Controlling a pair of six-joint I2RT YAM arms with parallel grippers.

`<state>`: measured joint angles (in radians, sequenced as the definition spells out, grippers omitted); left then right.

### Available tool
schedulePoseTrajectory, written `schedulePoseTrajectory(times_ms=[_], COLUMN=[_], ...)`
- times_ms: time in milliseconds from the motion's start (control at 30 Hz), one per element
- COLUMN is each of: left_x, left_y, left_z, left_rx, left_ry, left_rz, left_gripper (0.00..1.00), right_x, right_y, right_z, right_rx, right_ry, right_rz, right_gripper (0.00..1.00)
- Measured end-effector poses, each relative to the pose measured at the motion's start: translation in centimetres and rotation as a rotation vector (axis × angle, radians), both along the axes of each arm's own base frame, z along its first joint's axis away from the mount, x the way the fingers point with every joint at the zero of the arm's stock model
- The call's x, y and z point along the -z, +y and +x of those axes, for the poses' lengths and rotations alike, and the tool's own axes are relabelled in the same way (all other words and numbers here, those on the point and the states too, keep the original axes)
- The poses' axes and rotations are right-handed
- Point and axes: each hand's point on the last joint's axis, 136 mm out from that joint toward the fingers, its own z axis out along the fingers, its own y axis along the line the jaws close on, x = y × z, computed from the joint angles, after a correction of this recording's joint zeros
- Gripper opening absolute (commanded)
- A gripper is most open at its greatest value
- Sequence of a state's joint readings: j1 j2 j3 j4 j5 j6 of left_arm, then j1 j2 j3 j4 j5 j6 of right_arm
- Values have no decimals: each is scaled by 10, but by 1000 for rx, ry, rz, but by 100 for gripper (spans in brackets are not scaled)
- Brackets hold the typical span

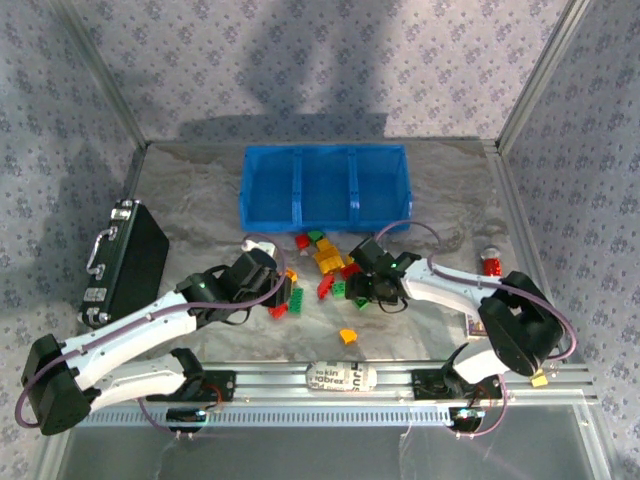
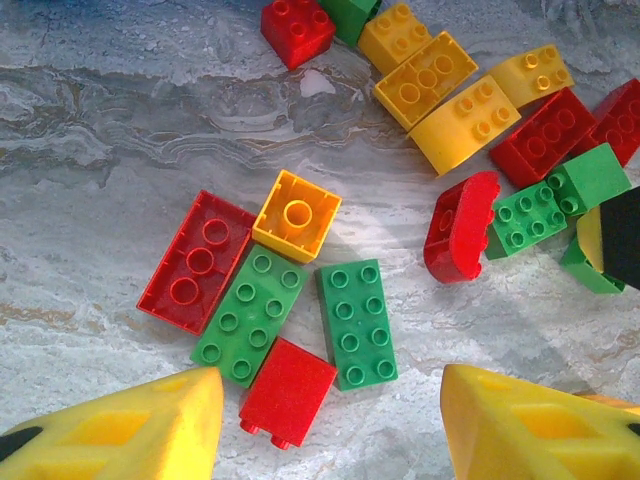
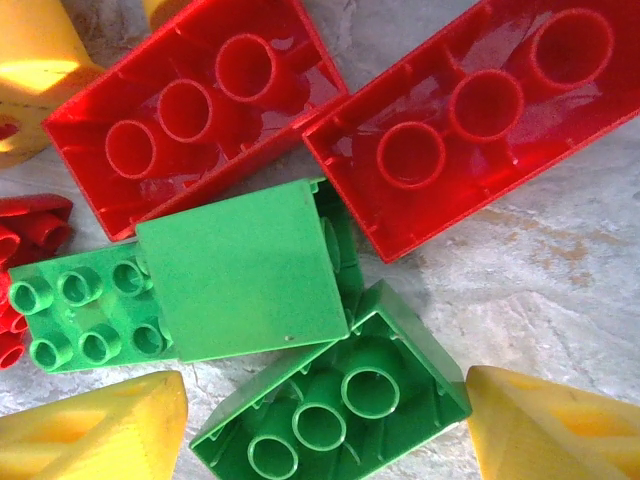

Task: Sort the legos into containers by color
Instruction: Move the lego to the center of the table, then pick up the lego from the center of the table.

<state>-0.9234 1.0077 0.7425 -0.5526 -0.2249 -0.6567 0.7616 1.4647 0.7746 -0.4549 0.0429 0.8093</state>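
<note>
The legos lie in a loose heap [image 1: 322, 262] on the marbled table, just in front of the blue bin [image 1: 322, 150] with its three containers. My left gripper [image 2: 330, 430] is open and hovers well above a red brick on its side [image 2: 288, 390] and a green eight-stud brick [image 2: 357, 322]. A second green brick [image 2: 245, 315] and an upturned red one [image 2: 195, 262] lie beside them. My right gripper [image 3: 325, 430] is open, with its yellow fingers [image 3: 90, 430] on either side of an upturned green brick [image 3: 330, 400] that rests on the table. Two upturned red bricks [image 3: 190, 110] lie beyond it.
A black hard case [image 1: 125, 262] stands at the left edge. One yellow-orange brick [image 1: 347, 336] lies alone near the front rail. A white-labelled tube [image 1: 340, 378] lies on the rail and a small red-capped object [image 1: 491, 262] sits at the right. Patterned walls enclose the table.
</note>
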Motion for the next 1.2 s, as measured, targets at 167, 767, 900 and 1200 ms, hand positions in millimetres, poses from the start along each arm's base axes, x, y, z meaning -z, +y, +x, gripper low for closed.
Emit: schedulePoseTrajectory(times_ms=[167,767,900,1200], left_x=[-1,5,5,5], left_y=[0,4,4,4], left_z=[1,2,2,1], left_rx=[-3,-15,-13,-17], left_ry=[-2,10,13,18], left_rz=[-3,1,-1,-6], left_gripper=[60,60,59,59], right_x=[9,7,11,11], right_y=[-2,-24,-35,-34], right_z=[-2,-17,-21,-19], right_rx=[8,28,44,43], right_ry=[24,15,35,35], right_rz=[-21,-125,-142,-145], right_gripper=[78,62,57,45])
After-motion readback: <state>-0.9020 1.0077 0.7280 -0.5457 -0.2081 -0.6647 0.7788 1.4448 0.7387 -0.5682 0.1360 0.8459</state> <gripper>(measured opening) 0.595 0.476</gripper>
